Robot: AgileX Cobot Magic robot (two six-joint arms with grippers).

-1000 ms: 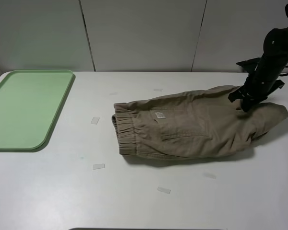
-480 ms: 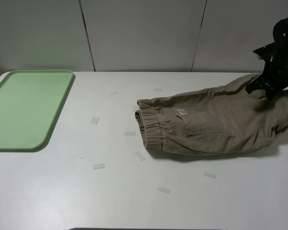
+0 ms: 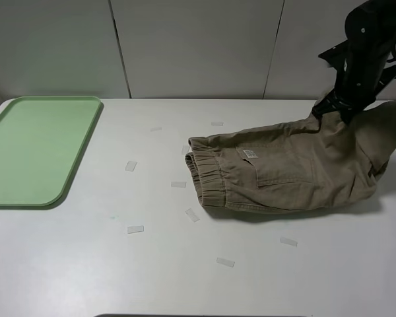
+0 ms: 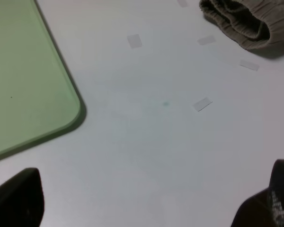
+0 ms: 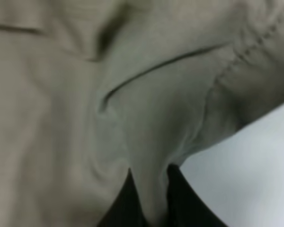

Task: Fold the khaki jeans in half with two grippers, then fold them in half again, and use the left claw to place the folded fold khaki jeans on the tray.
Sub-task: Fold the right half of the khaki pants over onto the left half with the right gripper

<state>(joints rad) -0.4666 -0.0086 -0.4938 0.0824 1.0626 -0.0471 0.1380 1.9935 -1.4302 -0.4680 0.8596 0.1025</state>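
The khaki jeans (image 3: 284, 175) lie folded lengthwise on the white table, right of centre, with the elastic waistband (image 3: 204, 175) pointing left. My right gripper (image 3: 336, 109) is shut on the leg end and holds it raised off the table at the far right. In the right wrist view its black fingertips (image 5: 128, 203) pinch a ridge of khaki cloth (image 5: 146, 142). The left gripper (image 4: 146, 201) is open over bare table, with only its two fingertips (image 4: 16, 196) showing. That view also catches the waistband (image 4: 246, 23) and a corner of the tray (image 4: 23, 71). The mint-green tray (image 3: 33, 148) sits at the far left.
Several small clear tape strips (image 3: 135, 229) are scattered on the table between the tray and the jeans, and in front of the jeans (image 3: 225, 262). A panelled grey wall (image 3: 198, 46) stands behind the table.
The right gripper dragged the jeans rightward across the table, then rose with the leg end, lifting it. More tape strips now show where the waistband lay.
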